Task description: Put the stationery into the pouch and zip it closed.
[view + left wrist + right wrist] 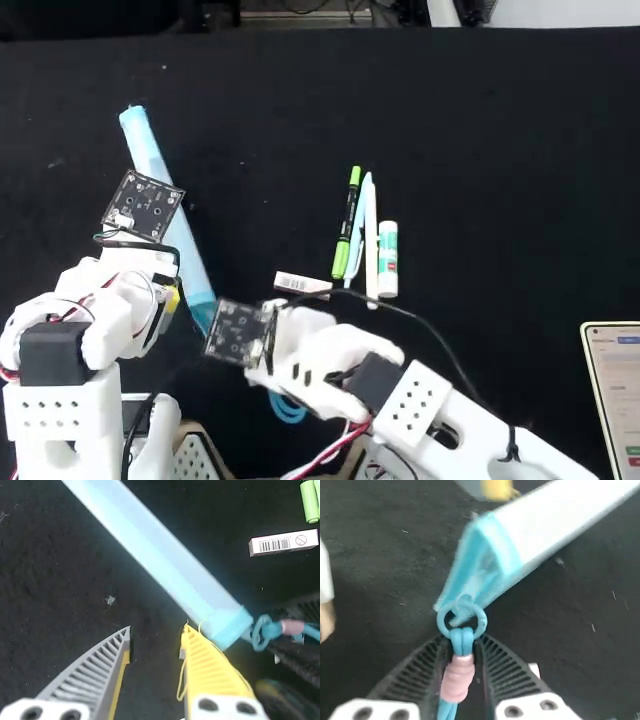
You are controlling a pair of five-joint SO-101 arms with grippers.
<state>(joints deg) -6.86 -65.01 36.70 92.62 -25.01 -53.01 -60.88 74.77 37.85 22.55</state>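
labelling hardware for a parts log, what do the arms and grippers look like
Both arms are white shells with black motors; the left arm shows red wires, the right arm a black cable. Each wrist has a square circuit board. Fingers are ribbed: left gripper one grey, one yellow; right gripper both black.

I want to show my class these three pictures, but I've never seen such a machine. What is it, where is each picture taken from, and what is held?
Two small robot arms sit at a black table. One picture looks down from above; the other two come from a camera on each arm's wrist. A light-blue pouch lies on the table, with a green highlighter, white pen, glue stick and small white box nearby. The right gripper pinches the pouch's blue pull cord; the left gripper is open and empty.
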